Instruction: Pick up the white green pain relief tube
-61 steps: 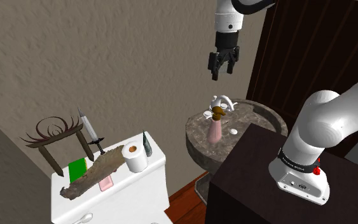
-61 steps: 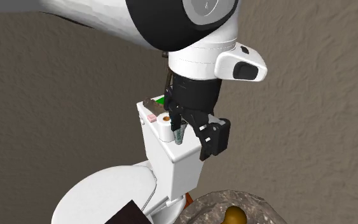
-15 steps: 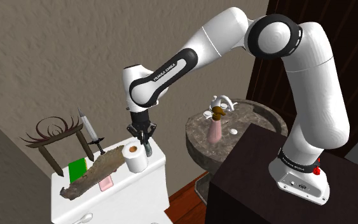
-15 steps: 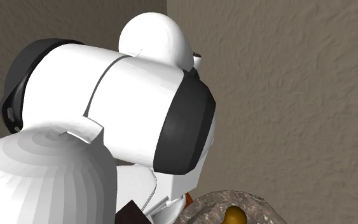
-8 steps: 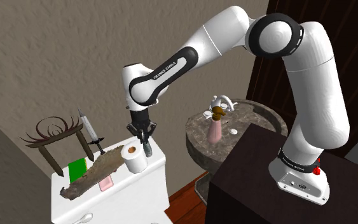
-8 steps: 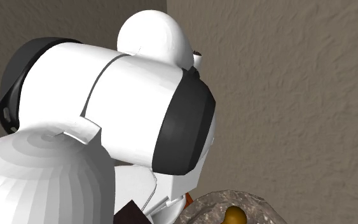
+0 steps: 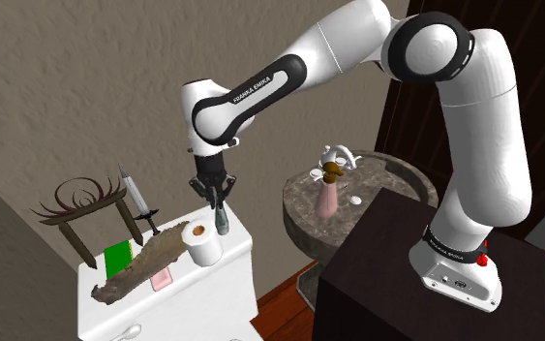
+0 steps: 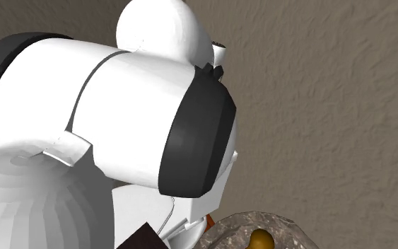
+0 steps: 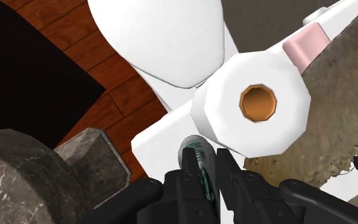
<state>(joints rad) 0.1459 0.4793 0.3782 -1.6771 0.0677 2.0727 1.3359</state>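
Observation:
The pain relief tube [image 7: 221, 220], small, greyish with green and white markings, stands upright between the fingers of my gripper [image 7: 216, 205], which is shut on it. In the wrist view the tube [image 9: 197, 160] sticks out past the two black fingers [image 9: 229, 180], cap end first. Its lower end hangs just over the back right end of the white toilet tank [image 7: 237, 250]. The tube is right beside a toilet paper roll [image 7: 201, 242]; whether they touch I cannot tell. In the second exterior view the white arm [image 8: 119, 120] blocks the tank.
On the tank lie a long piece of driftwood [image 7: 149, 260], a green item [image 7: 117, 259], a pink bar [image 7: 161, 279] and a syringe [image 7: 136, 198]. A stone basin [image 7: 357, 199] with a white tap stands at the shoulder view's right, next to my dark stand [image 7: 377, 281].
The gripper has risen a little with the tube in it, and the arm's elbow has lifted. The fingers stayed shut.

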